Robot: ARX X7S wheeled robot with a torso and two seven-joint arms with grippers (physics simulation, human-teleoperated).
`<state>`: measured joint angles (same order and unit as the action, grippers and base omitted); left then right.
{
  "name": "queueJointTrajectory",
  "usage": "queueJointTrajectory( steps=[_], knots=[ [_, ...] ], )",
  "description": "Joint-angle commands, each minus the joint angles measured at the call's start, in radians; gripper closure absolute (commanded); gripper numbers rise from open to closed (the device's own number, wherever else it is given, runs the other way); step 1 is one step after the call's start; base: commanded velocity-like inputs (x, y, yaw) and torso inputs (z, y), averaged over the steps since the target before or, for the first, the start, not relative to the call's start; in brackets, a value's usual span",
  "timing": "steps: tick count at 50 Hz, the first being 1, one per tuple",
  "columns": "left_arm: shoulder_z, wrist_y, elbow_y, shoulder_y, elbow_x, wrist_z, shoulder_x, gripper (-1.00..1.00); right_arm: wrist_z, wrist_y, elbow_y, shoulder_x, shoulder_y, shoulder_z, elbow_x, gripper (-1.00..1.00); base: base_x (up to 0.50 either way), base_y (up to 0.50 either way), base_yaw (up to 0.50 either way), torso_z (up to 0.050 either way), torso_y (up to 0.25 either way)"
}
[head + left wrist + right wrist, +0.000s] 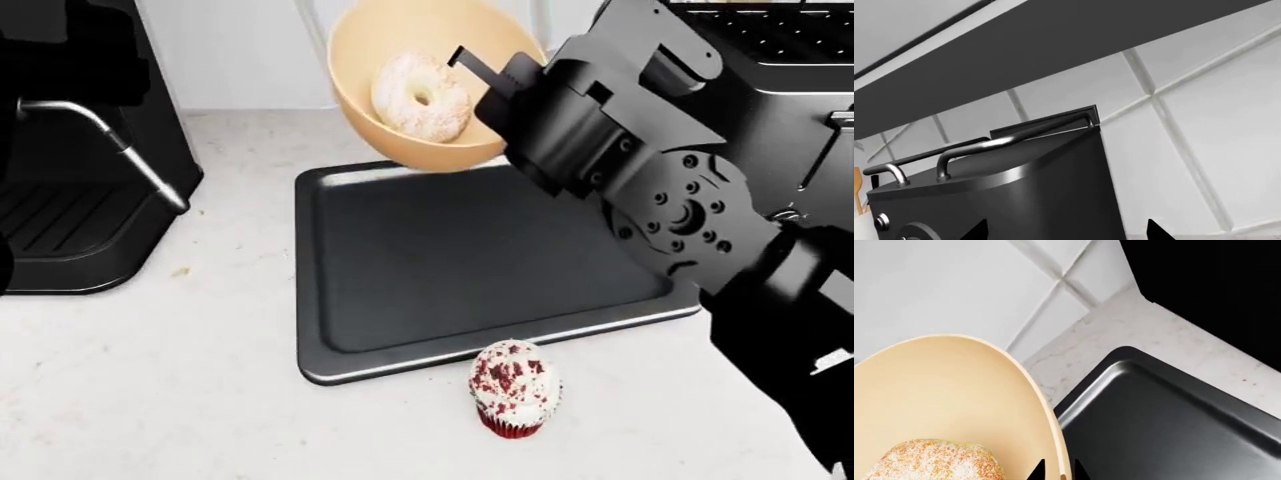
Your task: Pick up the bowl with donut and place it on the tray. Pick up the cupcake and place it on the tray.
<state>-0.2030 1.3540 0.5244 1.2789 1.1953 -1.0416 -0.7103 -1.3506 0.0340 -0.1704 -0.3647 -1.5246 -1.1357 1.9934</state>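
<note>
Left wrist view: only a black toaster (1021,185) fills the lower left; that claw is open and empty.

Head view: the right claw (497,82) pinches the tilted bowl (387,125) with the donut (420,97) at top middle, above the tray's (400,265) far edge. The cupcake (515,388) sits on the desk (160,380), bottom middle.

Right wrist view: the tray lies lower right of the bowl.

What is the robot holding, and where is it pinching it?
The right gripper holds the bowl by its rim, one fingertip on each side, with the donut inside. The left gripper holds nothing visible.

A pale speckled stone countertop (160,380) meets a white tiled wall (941,285) with grey grout lines, a black coffee machine (80,190) and a black toaster (1014,195) standing against it.
</note>
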Motion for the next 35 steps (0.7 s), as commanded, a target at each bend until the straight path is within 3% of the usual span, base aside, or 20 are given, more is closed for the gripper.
queueJointTrajectory(
  steps=[1,35],
  knots=[
    [-0.006,-0.01,-0.003,-0.002,0.0,0.0,-0.004,-1.0,0.008,-0.033,-0.059,0.027,-0.005,-0.014,0.001,1.0,0.0,0.0,0.0,0.0,0.0],
    [-0.018,-0.029,-0.003,-0.007,0.013,-0.01,-0.012,-1.0,-0.021,-0.074,-0.114,0.055,0.002,-0.062,0.005,1.0,0.0,0.0,0.0,0.0,0.0]
  ],
)
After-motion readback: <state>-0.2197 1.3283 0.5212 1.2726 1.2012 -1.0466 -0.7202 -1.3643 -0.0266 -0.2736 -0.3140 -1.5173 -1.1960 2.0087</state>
